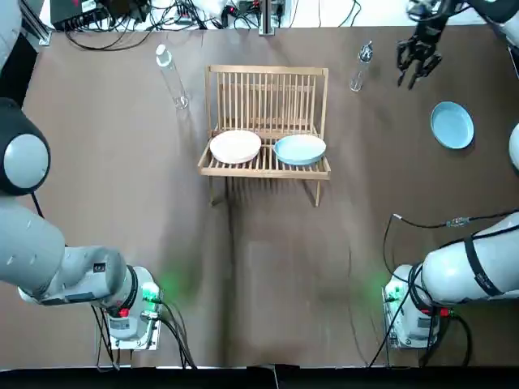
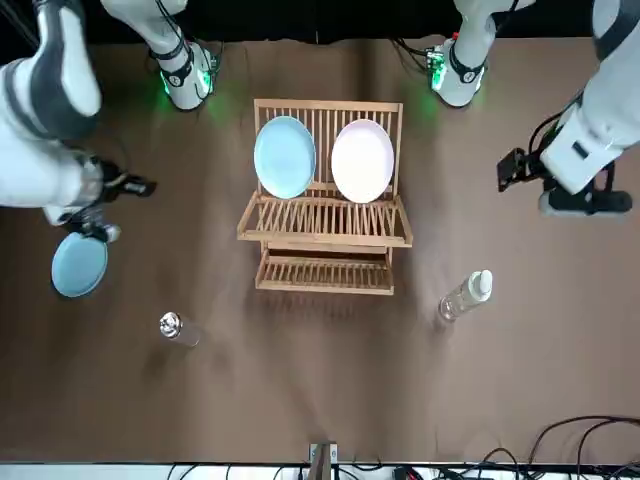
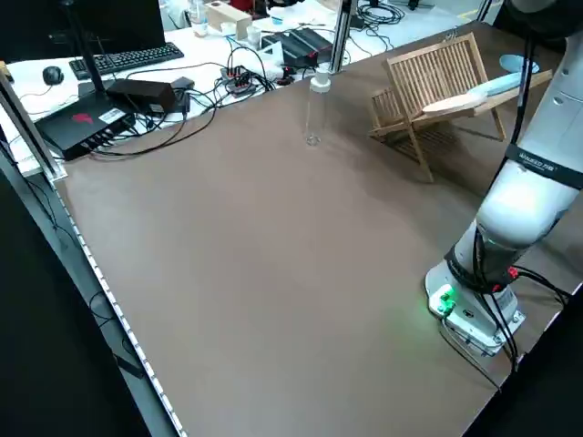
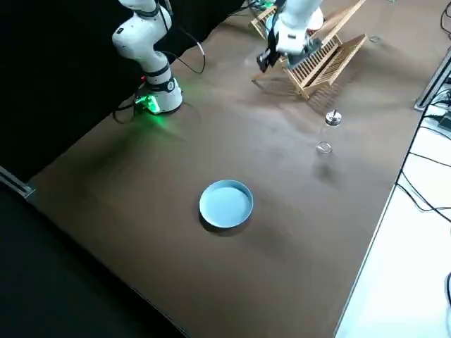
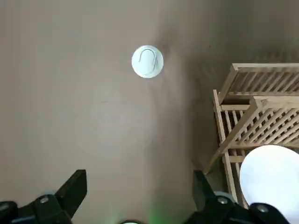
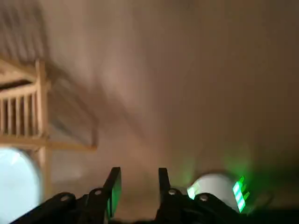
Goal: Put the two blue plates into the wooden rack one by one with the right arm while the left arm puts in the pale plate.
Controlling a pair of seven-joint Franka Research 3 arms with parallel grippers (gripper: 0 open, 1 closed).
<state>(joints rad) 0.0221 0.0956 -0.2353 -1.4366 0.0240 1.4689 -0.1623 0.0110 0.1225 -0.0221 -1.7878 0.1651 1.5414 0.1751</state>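
From above, the wooden rack [image 1: 268, 89] stands mid-counter [image 1: 122, 203], flanked by a left bottle [image 1: 172, 77] and a right bottle [image 1: 361, 66]. The pale plate [image 1: 235, 147] sits in its left half with the racked blue plate [image 1: 300, 149] just beside it, both tilted on their rims. The loose blue plate [image 1: 452, 125] lies flat at my far right. My right gripper [image 1: 415, 74] hangs beyond it, empty.

From the front, both racked plates face the far side.

In my left wrist view, my left gripper [image 5: 140, 176] is spread wide and empty over bare counter, and the pale plate is cut off at the picture's edge.

In my right wrist view, my fingers [image 6: 114, 184] are narrowly apart and hold nothing.
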